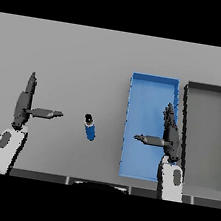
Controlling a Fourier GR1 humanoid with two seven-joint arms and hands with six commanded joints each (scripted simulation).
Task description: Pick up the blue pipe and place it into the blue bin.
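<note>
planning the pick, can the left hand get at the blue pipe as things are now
Probably yes. The left hand is open beside the blue pipe, with only bare grey table between them and nothing on or against the pipe.

Blue pipe [90,127] lies left of blue bin [155,83] (apart).

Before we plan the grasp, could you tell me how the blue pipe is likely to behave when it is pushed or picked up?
The blue pipe lies flat on the table, round-bodied, so a sideways nudge would probably roll it. It looks rigid and short, likely light. Its smooth surface might slip in a loose grip.
</note>
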